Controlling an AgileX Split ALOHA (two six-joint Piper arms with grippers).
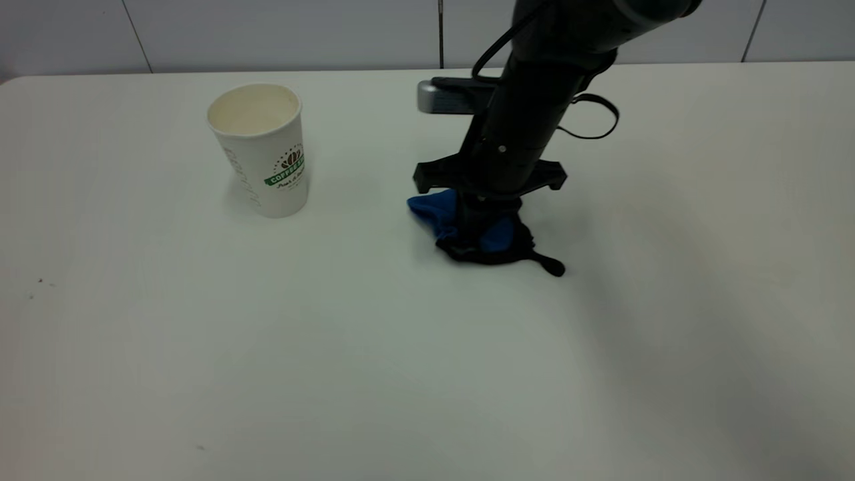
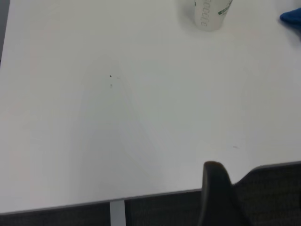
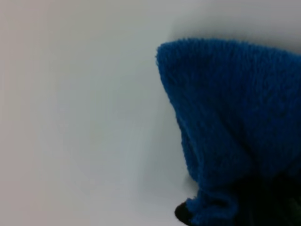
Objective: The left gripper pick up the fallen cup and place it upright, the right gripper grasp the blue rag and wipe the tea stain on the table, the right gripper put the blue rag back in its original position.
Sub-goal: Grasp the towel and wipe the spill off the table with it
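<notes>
The white paper cup (image 1: pixel 260 150) with its green logo stands upright on the table (image 1: pixel 401 374) at the left; its base also shows in the left wrist view (image 2: pixel 210 14). Mid-table, my right gripper (image 1: pixel 478 226) points down at a slight tilt, shut on the bunched blue rag (image 1: pixel 433 210), which rests on the tabletop. In the right wrist view the rag (image 3: pixel 235 117) fills the right side of the frame, with a black fingertip (image 3: pixel 181 214) at its edge. The tea stain is hidden. My left gripper (image 2: pixel 215 181) shows only as a black tip beyond the table's near edge, far from the cup.
The rag's black loop tab (image 1: pixel 552 267) trails out on the side away from the cup. Tiny dark specks (image 1: pixel 40 282) dot the tabletop left of the cup. A tiled wall (image 1: pixel 300 33) runs behind the far edge. A dark floor (image 2: pixel 277 197) lies past the near edge.
</notes>
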